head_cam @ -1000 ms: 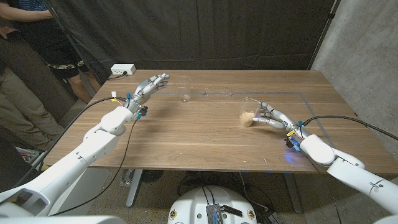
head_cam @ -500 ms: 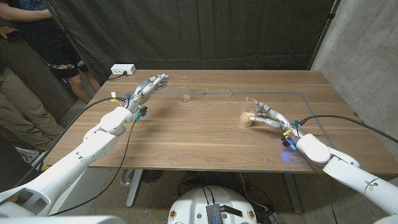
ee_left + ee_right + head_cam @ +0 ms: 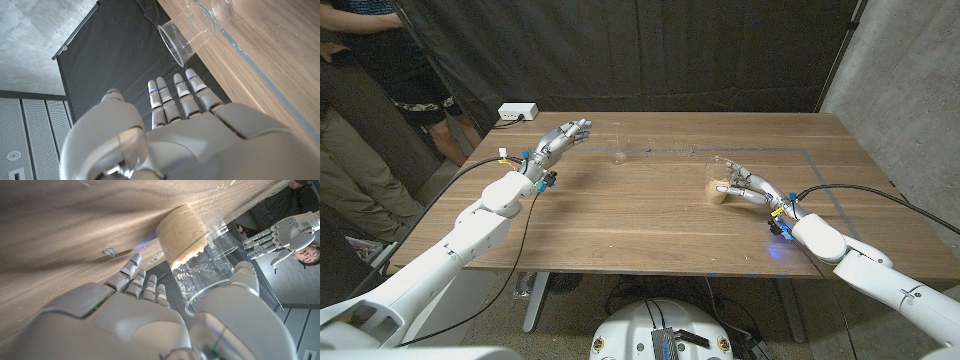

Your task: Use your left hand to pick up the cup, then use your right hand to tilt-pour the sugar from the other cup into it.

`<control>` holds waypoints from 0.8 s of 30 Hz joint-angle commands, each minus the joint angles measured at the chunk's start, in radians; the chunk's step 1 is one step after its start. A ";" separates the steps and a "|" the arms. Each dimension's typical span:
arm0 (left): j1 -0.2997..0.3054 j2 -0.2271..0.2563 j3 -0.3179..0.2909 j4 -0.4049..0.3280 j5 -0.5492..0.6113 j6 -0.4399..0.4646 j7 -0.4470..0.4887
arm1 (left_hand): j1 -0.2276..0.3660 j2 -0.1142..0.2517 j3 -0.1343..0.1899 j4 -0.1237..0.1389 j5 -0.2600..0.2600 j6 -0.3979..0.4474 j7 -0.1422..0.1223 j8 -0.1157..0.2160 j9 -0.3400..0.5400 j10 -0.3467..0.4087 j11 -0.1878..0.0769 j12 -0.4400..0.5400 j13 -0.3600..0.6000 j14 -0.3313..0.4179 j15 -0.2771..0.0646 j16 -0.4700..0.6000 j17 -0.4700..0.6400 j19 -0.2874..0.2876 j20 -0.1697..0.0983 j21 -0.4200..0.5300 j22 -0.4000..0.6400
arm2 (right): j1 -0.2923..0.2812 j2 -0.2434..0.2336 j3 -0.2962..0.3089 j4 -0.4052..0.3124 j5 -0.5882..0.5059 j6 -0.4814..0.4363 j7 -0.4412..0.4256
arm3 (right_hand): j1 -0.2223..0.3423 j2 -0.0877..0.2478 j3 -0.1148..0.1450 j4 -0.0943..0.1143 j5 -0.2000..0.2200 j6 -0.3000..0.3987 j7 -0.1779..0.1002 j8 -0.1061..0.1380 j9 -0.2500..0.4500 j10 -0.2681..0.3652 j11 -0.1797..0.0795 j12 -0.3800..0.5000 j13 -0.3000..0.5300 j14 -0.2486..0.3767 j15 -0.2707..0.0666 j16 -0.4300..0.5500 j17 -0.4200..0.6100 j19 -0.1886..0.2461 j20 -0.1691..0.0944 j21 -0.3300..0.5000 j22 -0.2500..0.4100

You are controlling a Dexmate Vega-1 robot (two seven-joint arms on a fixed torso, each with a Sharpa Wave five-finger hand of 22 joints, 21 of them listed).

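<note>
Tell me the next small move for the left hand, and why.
Probably ease the left hand toward the empty cup and close around it. The hand is open and apart from that cup, which stands untouched, while the right hand already sits at the sugar cup.

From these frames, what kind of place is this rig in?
Probably a lab or test bay, not a home: black curtain backdrop, bare concrete wall, and a plain wooden table with a white power strip and loose cables.

empty cup [image 3: 192,30] cut by edge
</note>
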 commanded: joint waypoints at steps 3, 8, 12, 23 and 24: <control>-0.018 -0.012 0.001 0.031 -0.007 -0.011 -0.018 | -0.005 -0.001 0.006 -0.001 0.003 0.008 -0.002 0.001 0.001 0.011 -0.003 0.002 0.005 0.007 -0.108 -0.005 0.002 0.006 -0.008 -0.002 0.005 | 0.026 0.025 -0.018 -0.009 0.015 -0.013 0.023 | 0.008 0.000 0.000 0.007 0.003 -0.003 0.004 0.000 0.004 -0.006 0.000 0.003 0.002 0.004 -0.088 0.006 0.004 0.005 -0.008 -0.003 0.001; -0.026 -0.014 0.002 0.045 -0.007 -0.014 -0.026 | -0.005 -0.001 0.007 -0.001 0.003 0.010 0.000 0.002 0.001 0.011 -0.002 0.001 0.005 0.007 -0.108 -0.005 0.002 0.005 -0.008 -0.002 0.005 | 0.036 0.037 -0.025 -0.008 0.011 -0.016 0.021 | 0.009 0.001 0.000 0.008 0.003 0.002 0.004 0.002 0.004 -0.006 0.000 0.003 0.002 0.006 -0.090 0.007 0.005 0.007 -0.007 -0.004 0.002; -0.035 -0.018 0.002 0.061 -0.009 -0.016 -0.036 | -0.005 -0.002 0.007 -0.001 0.003 0.011 -0.001 0.002 0.001 0.011 -0.001 0.001 0.006 0.007 -0.108 -0.005 0.002 0.005 -0.008 -0.003 0.005 | 0.041 0.049 -0.029 -0.006 0.010 -0.019 0.016 | 0.009 0.002 0.000 0.009 0.003 0.007 0.004 0.004 0.004 -0.007 0.000 0.004 0.002 0.008 -0.090 0.008 0.005 0.008 -0.007 -0.005 0.002; -0.077 -0.038 0.013 0.125 -0.006 -0.027 -0.078 | -0.005 -0.002 0.009 -0.002 0.003 0.010 0.000 0.001 0.001 0.012 -0.001 0.002 0.006 0.007 -0.108 -0.005 0.002 0.005 -0.008 -0.003 0.005 | 0.035 0.069 -0.032 -0.020 0.009 -0.040 -0.008 | 0.007 0.015 0.000 0.017 -0.001 0.028 -0.002 0.009 0.004 0.042 0.000 0.028 0.005 0.042 -0.101 0.021 0.010 0.026 -0.001 -0.011 0.003; -0.083 -0.042 0.014 0.134 -0.008 -0.028 -0.082 | -0.005 -0.002 0.009 -0.002 0.003 0.009 -0.001 0.000 0.001 0.012 -0.001 0.001 0.006 0.007 -0.108 -0.006 0.002 0.005 -0.008 -0.003 0.005 | 0.036 0.074 -0.033 -0.014 0.010 -0.034 -0.011 | 0.009 0.018 0.001 0.018 -0.001 0.032 -0.002 0.010 0.004 0.041 0.000 0.029 0.006 0.056 -0.104 0.026 0.012 0.043 0.000 -0.008 0.003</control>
